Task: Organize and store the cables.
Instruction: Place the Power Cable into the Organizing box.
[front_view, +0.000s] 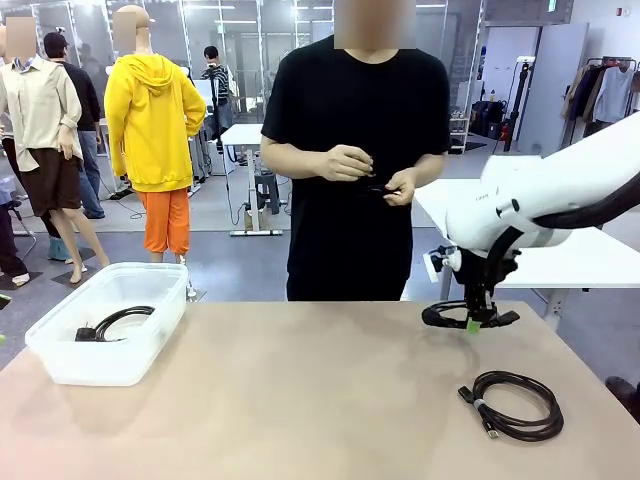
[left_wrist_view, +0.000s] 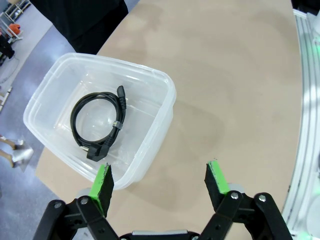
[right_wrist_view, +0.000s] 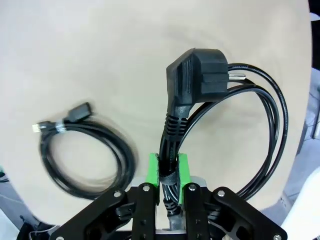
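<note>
The right gripper (right_wrist_view: 168, 169) is clenched on a coiled power cable (right_wrist_view: 272, 130). Its green pads pinch the bundle where the tie wraps it. In the right wrist view the coil runs straight out from the fingers, its long axis in line with them, and the angled plug (right_wrist_view: 197, 80) sits at the far end of the loop with its pins pointing to the picture's right. From the front, the right gripper (front_view: 476, 320) holds this coil (front_view: 443, 316) close to level above the right part of the table (front_view: 300, 400), with the loop stretching left of the fingers.

Nearer and a little to the right, a second cable (front_view: 515, 403) lies flat on the table as an oval whose long axis runs left to right. Its two small connector ends sit on the left side of the coil.

The left gripper (left_wrist_view: 160, 180) is released, its pads spread wide over bare table just beside a clear plastic bin (left_wrist_view: 165, 95). The bin stands at the left of the table. A third cable (left_wrist_view: 97, 125) lies flat on its bottom as a round coil, with its heavy plug toward the gripper and its small connector at the opposite side.

At the far side, the person's hands (front_view: 345, 162) are together at chest height around something small and dark.
</note>
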